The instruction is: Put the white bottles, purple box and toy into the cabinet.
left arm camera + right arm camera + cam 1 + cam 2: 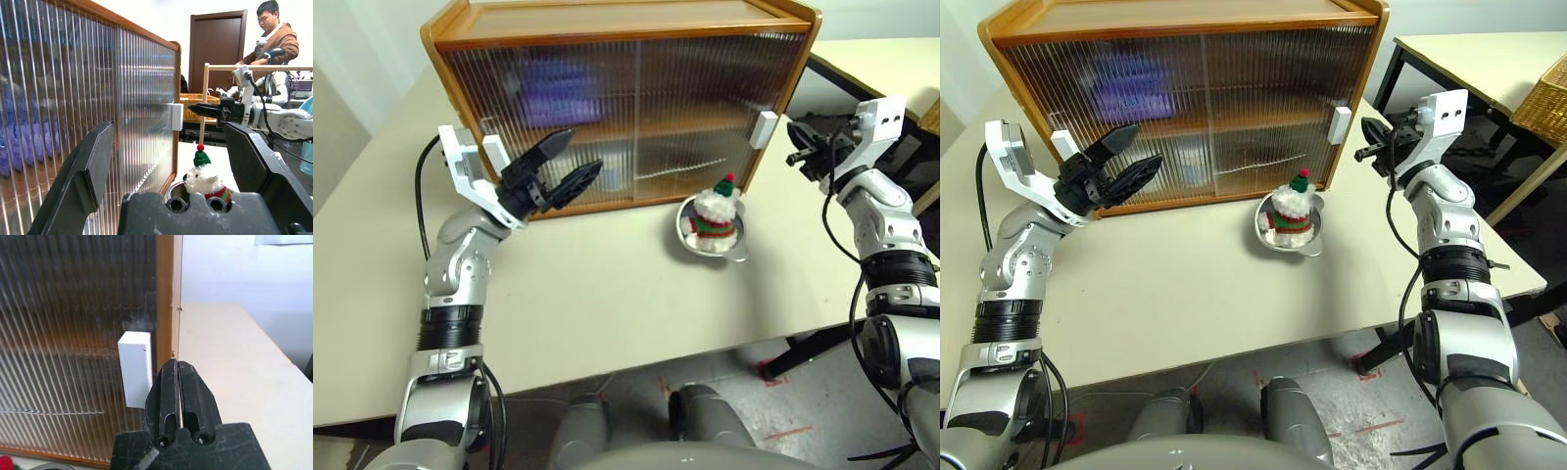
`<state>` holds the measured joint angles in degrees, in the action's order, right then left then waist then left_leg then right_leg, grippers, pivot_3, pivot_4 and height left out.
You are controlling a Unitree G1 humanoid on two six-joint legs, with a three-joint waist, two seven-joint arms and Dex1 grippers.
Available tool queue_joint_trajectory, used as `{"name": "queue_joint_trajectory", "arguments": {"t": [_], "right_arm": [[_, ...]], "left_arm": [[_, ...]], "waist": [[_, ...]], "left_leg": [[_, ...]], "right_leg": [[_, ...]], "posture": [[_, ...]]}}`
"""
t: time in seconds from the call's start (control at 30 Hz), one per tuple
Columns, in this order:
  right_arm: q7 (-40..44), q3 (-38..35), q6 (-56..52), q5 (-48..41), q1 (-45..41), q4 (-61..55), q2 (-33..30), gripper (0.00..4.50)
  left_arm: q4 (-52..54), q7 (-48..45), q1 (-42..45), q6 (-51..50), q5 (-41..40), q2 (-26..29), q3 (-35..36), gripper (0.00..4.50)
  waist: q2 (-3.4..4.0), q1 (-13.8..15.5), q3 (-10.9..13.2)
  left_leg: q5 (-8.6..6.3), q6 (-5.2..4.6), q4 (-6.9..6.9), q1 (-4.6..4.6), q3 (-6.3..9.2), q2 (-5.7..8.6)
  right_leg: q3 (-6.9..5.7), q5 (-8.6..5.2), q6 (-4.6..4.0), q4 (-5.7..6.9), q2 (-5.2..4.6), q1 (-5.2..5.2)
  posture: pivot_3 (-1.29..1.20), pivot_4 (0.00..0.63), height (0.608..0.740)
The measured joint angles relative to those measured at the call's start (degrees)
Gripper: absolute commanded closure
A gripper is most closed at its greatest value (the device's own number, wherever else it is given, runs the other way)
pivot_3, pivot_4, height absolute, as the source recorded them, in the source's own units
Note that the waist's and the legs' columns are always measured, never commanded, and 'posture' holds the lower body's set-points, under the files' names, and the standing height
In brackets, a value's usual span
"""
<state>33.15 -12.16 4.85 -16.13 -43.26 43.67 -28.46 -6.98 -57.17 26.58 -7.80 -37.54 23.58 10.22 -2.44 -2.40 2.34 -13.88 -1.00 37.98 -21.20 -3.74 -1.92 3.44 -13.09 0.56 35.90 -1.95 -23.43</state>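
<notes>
No text, label, brand, number or sign can be read on anything in these views.

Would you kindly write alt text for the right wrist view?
The right end effector, its fingers shut together, points at the white handle on the cabinet door's right edge, not visibly touching it. Cream table lies beside the cabinet.
</notes>
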Motion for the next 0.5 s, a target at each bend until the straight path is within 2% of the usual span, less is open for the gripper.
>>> {"name": "queue_joint_trajectory", "arguments": {"t": [0.17, 0.5], "right_arm": [[-0.3, 0.1, 1.8, 1.2, -2.7, 5.7, 1.0, 4.46], [0.5, 0.3, 4.0, 2.6, -5.1, 9.7, 3.3, 4.46]], "left_arm": [[0.0, 0.1, 0.0, 0.0, 0.0, -0.1, 0.0, 0.0], [0.6, 1.4, -0.1, 0.0, 0.0, -0.3, 0.4, 0.0]], "waist": [[0.0, 0.0, 0.0], [0.02, -0.1, 0.0]], "left_leg": [[0.0, 0.0, 0.0, 0.01, 0.03, -0.01], [0.01, -0.02, 0.0, 0.02, 0.11, -0.05]], "right_leg": [[0.01, 0.01, 0.0, 0.02, 0.0, 0.0], [0.13, 0.14, 0.06, 0.02, 0.0, 0.0]], "posture": [[0.06, 0.0, 0.74], [0.07, 0.0, 0.74]]}}
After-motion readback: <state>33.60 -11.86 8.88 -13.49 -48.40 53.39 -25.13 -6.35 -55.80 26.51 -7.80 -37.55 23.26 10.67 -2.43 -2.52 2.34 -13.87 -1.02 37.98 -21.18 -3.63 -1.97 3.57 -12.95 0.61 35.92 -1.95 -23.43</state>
